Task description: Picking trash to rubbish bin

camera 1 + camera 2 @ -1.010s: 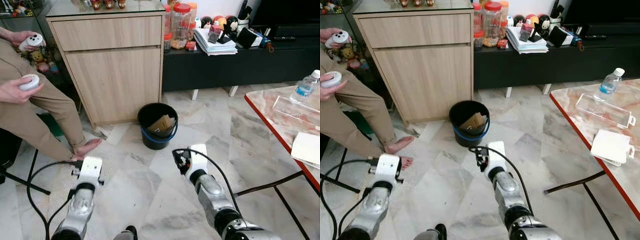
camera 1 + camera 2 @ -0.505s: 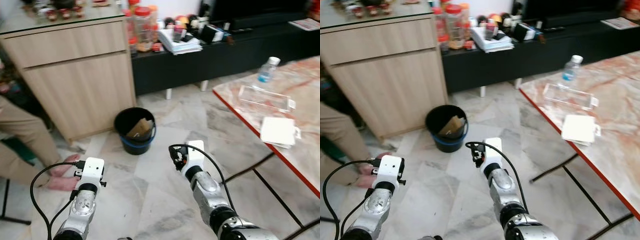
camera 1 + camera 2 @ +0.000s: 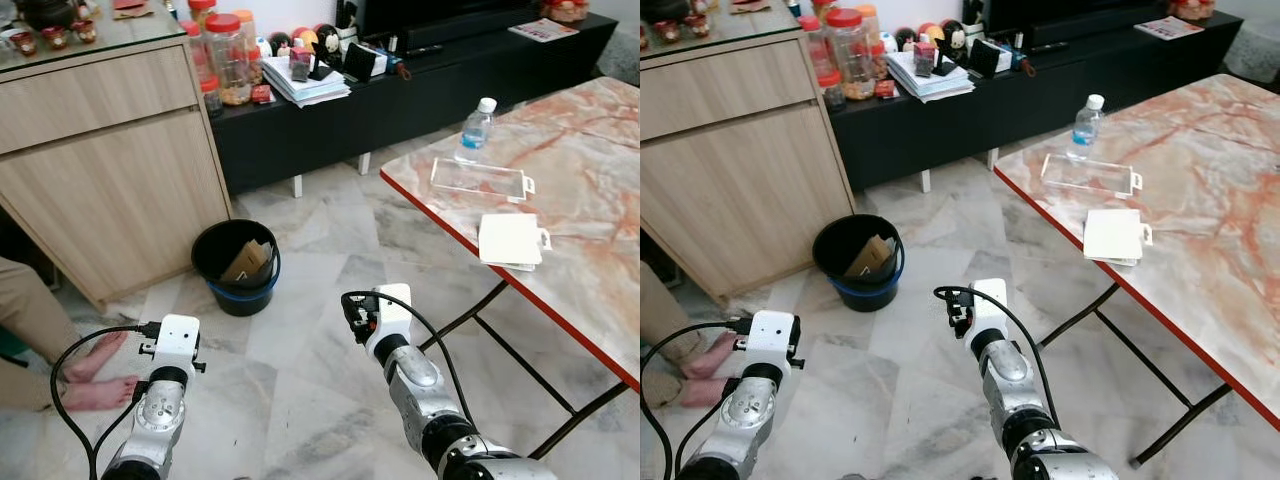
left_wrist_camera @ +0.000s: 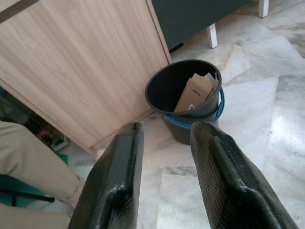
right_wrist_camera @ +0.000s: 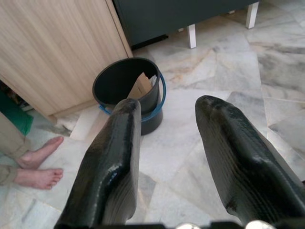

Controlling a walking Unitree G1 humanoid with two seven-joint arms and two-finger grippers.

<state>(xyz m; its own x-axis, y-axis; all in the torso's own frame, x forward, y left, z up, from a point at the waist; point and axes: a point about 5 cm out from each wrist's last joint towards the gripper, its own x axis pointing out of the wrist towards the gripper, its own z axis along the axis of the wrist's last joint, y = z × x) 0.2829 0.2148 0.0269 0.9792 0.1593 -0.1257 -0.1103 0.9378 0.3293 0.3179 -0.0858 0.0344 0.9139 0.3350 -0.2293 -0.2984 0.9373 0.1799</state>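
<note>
both tools, left tool point(image 4: 162, 157) and right tool point(image 5: 167, 138), are spread and empty; search step: next, approach the desk point(image 3: 590, 210) for trash, bin point(image 3: 236, 266) nearby.

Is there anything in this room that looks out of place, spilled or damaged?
Nothing looks spilled or broken. The black bin stands upright on the floor beside the wooden cabinet, with a piece of cardboard leaning inside it. The bottle stands upright on the marble table.

Right claw point(image 5: 164, 143) gapes empty to the right of black bin point(image 5: 127, 90) holding cardboard point(image 5: 141, 85).
</note>
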